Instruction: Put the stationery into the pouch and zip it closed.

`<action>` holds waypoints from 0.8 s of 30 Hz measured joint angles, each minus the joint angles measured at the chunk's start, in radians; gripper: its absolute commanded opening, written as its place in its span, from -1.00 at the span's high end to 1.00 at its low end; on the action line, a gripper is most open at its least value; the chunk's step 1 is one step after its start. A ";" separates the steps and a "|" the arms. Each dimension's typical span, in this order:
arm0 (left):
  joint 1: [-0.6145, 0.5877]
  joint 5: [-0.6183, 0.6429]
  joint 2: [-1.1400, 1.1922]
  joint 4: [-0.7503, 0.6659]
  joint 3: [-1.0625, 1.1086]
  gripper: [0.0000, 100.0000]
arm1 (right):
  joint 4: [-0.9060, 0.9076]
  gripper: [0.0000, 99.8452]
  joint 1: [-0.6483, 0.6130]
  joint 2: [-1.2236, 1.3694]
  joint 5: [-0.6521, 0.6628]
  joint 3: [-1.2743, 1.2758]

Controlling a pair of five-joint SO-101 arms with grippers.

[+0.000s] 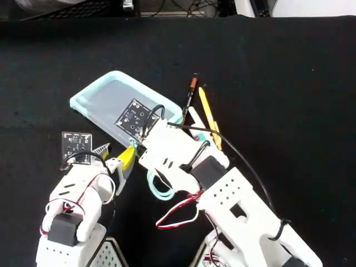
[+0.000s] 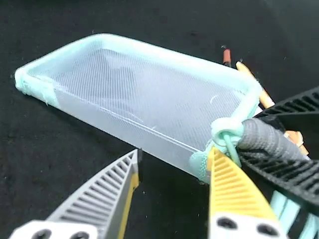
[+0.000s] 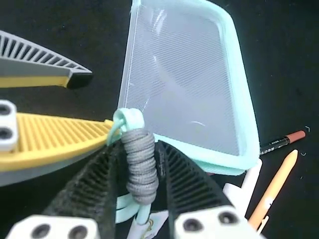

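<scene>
Pens (image 3: 279,184) sit half hidden by right hand (image 3: 135,147) clamping pouch cord (image 3: 139,169).

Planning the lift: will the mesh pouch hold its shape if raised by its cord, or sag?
Probably sag: the pouch looks like thin see-through mesh with soft trim. It is held up at the cord end and seems empty, so likely light. Hung from the cord in the right tool, it may swing.
</scene>
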 measured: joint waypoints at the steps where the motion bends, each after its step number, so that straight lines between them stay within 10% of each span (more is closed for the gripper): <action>1: 0.000 0.000 0.000 0.003 0.000 0.55 | 0.000 0.98 0.000 0.000 0.000 0.000; 24: -0.103 -0.049 0.005 0.006 0.026 0.55 | 0.000 0.98 -0.003 -0.005 -0.002 0.000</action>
